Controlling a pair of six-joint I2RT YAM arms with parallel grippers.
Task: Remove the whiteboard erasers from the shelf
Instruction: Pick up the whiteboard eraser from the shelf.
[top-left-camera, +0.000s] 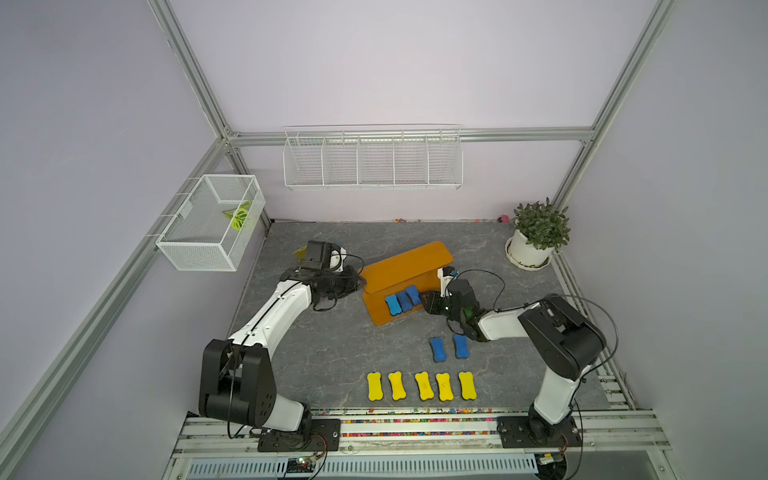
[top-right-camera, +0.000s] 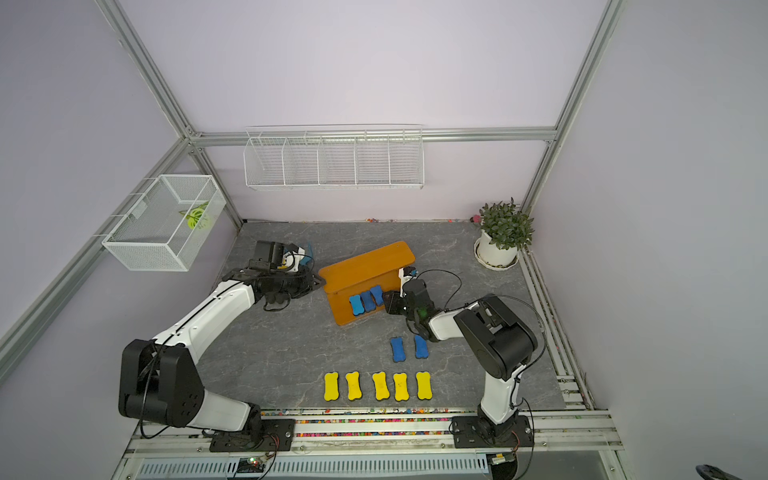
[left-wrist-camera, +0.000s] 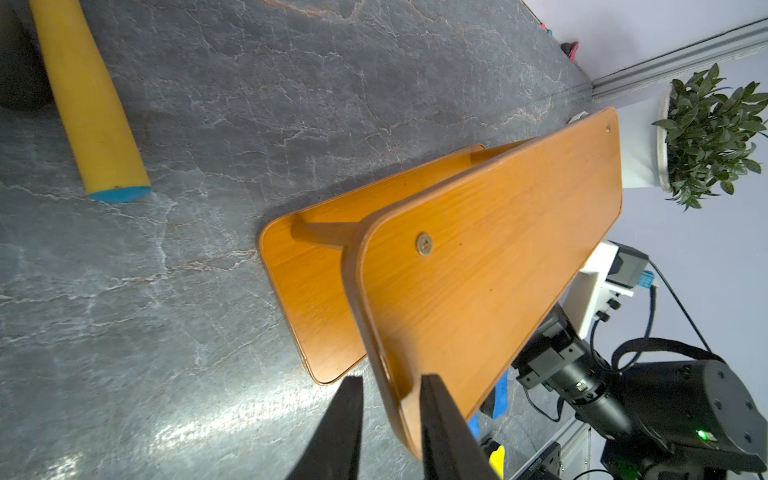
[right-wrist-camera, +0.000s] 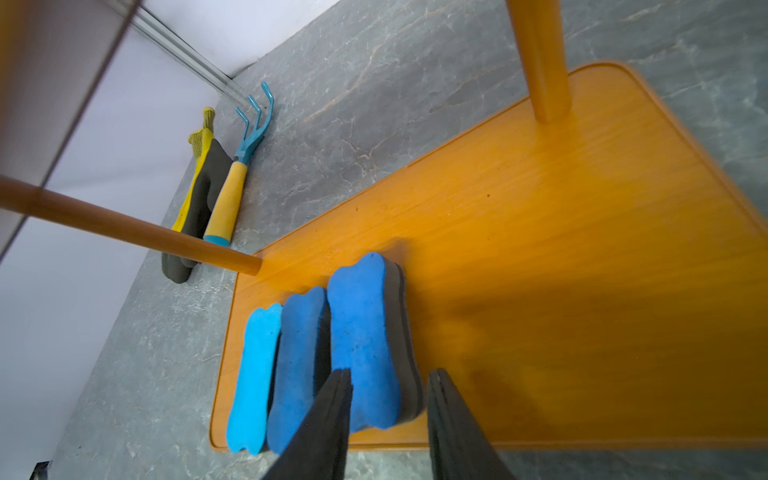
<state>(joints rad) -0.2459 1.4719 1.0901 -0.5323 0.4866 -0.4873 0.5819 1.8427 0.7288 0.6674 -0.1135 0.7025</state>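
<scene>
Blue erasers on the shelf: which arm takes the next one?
Right: the right gripper flanks the nearest eraser, while the left gripper holds the shelf.

A: shelf (top-left-camera: 409, 266) status?
B: Orange-brown wood, two rounded-corner boards on round posts. Sits skewed on the table (top-left-camera: 316, 332).
A: Erasers?
B: Three blue erasers (top-left-camera: 402, 301) on the lower board (right-wrist-camera: 540, 249), near one end, packed side by side, lying flat, dark sides showing. Two more blue ones (top-left-camera: 437, 349) lie flat on the table, close but apart. Five yellow erasers (top-left-camera: 424, 385) flat in a row beyond those, none touching.
</scene>
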